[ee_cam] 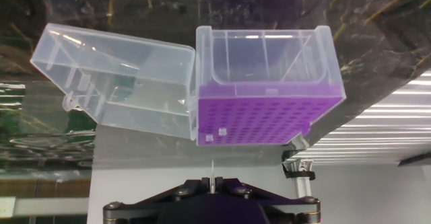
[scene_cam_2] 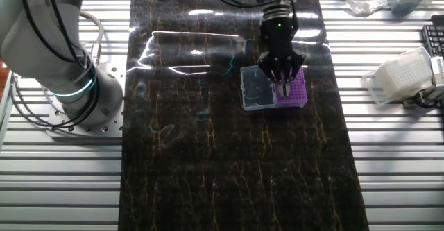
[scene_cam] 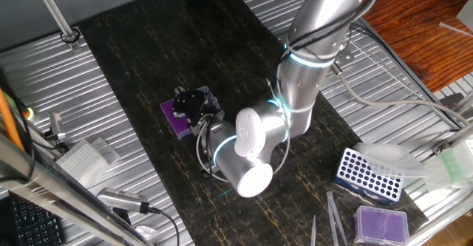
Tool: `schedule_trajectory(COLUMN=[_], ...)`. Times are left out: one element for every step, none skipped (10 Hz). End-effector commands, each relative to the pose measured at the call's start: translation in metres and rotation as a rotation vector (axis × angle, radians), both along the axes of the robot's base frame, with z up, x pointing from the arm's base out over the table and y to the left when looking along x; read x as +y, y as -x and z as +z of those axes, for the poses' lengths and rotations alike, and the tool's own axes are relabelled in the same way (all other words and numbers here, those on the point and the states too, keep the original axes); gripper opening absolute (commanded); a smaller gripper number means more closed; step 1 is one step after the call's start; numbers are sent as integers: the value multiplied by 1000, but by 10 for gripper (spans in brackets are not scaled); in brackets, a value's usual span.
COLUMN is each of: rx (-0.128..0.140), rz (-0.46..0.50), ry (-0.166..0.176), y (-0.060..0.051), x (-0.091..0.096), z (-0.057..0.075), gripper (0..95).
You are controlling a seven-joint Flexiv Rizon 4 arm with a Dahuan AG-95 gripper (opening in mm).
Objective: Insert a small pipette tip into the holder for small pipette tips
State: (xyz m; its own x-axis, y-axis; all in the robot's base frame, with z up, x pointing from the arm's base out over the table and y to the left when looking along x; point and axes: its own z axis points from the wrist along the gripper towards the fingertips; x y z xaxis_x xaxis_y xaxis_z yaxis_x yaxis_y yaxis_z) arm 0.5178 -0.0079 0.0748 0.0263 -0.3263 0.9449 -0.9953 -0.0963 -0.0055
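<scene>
The holder [ee_cam: 269, 116] is a deep-purple tip box with a gridded top and an open clear lid flap [ee_cam: 121, 83] hinged at its left. It lies on the dark mat, also in one fixed view [scene_cam: 177, 117] and the other fixed view [scene_cam_2: 295, 92]. My gripper [ee_cam: 213, 181] is shut on the small pipette tip [ee_cam: 213, 170], a thin clear cone sticking out between the fingers. The tip points toward the near edge of the purple grid, still apart from it. In the other fixed view the gripper [scene_cam_2: 283, 85] hangs right over the box.
A blue rack with white holes [scene_cam: 367, 176] and a paler purple box [scene_cam: 381, 224] stand at the right of one fixed view, with grey pointed sticks [scene_cam: 334, 216] beside them. A clear container [scene_cam_2: 399, 78] sits on the ribbed table at the right.
</scene>
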Motion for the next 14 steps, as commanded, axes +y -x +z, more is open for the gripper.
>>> schedule_trajectory(rx=[-2, -9, -13, -17, -20, -24, -27, -31, -30, -33, -36, -40, -45, -53], rz=[4, 2, 0, -2, -3, -5, -7, -8, -8, -8, -9, -10, -11, -14], ry=[-4, -5, -5, -4, -3, 1, 1, 3, 2, 1, 1, 1, 0, -1], y=[0, 0, -1, -3, -4, -5, -5, -6, -6, -6, -6, -7, -7, -7], x=[-1, -1, -1, 1, 2, 5, 5, 6, 6, 7, 7, 7, 8, 8], z=[1, 1, 1, 0, -2, -4, -5, -6, -6, -7, -8, -8, -9, -9], gripper=[0, 0, 0, 0, 0, 0, 0, 0, 0, 0, 0, 0, 0, 0])
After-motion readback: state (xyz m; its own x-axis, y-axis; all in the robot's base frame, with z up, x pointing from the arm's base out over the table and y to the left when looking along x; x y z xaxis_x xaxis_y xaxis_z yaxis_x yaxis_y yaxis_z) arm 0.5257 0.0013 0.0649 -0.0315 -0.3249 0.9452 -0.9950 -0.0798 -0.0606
